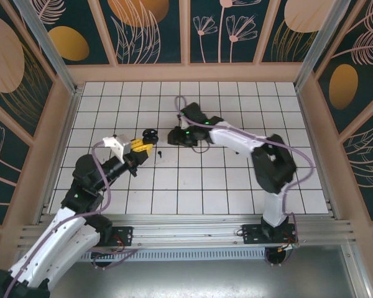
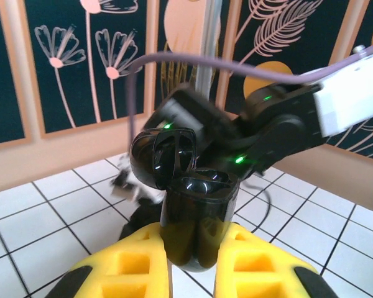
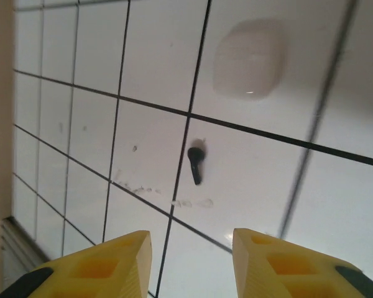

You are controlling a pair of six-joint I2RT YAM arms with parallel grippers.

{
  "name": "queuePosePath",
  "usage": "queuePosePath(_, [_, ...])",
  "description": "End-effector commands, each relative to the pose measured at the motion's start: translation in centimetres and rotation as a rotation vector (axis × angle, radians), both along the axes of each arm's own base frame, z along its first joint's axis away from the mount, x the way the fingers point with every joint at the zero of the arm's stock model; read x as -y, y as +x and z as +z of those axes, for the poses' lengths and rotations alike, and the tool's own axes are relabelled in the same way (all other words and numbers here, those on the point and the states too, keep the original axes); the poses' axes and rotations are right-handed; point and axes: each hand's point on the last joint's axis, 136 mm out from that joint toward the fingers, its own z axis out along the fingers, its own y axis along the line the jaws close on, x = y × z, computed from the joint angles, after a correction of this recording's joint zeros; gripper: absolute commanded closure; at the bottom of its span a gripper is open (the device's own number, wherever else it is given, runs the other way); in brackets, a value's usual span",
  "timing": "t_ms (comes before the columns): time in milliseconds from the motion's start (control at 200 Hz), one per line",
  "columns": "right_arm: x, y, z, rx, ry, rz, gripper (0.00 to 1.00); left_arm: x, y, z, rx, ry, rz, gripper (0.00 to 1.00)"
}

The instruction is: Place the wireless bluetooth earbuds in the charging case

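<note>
The charging case (image 2: 199, 217) is glossy black, not white, and stands upright with its lid (image 2: 161, 155) flipped open. My left gripper (image 2: 193, 267) is shut on its lower body between the yellow fingers (image 2: 127, 264). From above, the case (image 1: 150, 133) sits at the tip of the left gripper (image 1: 143, 148). One tiny black earbud (image 3: 196, 162) lies loose on a white tile, ahead of my right gripper (image 3: 193, 267), which is open and holds nothing. In the top view this earbud (image 1: 160, 151) lies just below and right of the held case. What sits inside the case I cannot tell.
A pale, glossy rounded-square patch (image 3: 248, 59) shows on the tile beyond the earbud; object or reflection, I cannot tell. The right arm (image 2: 280, 130) hangs close behind the held case. Wooden walls (image 1: 186, 72) ring the tiled floor (image 1: 236, 186).
</note>
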Motion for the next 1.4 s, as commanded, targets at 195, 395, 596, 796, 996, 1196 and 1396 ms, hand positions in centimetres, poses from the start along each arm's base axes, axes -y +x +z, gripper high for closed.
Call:
queuePosePath(195, [-4.5,-0.4,-5.0,-0.003,-0.305,0.065,0.59,-1.9,-0.7,-1.9,-0.050,0.028,0.080,0.99])
queuePosePath(395, [-4.8,0.1,-6.0,0.026,-0.413,0.049,0.59,-1.8,-0.5,-2.0,-0.057,0.021,0.077,0.99])
queuePosePath(596, [-4.3,0.1,-7.1,0.027,-0.454,0.045,0.59,-1.8,-0.4,-2.1,-0.058,0.025,0.080,0.99])
queuePosePath(796, [-4.8,-0.1,-8.1,0.014,-0.449,0.062,0.62,-1.7,-0.5,-2.1,-0.060,0.024,0.078,1.00])
queuePosePath(996, [-5.4,-0.2,-8.7,0.016,-0.453,0.077,0.64,-1.8,-0.5,-2.1,-0.060,0.025,0.079,1.00])
queuePosePath(1196, [-5.6,-0.1,-9.2,0.020,-0.466,0.090,0.67,-1.7,-0.5,-2.2,-0.065,0.029,0.074,1.00])
queuePosePath(1396, [-4.9,-0.5,-9.7,0.016,-0.506,0.101,0.73,-1.6,-0.5,-2.3,-0.066,0.030,0.070,1.00])
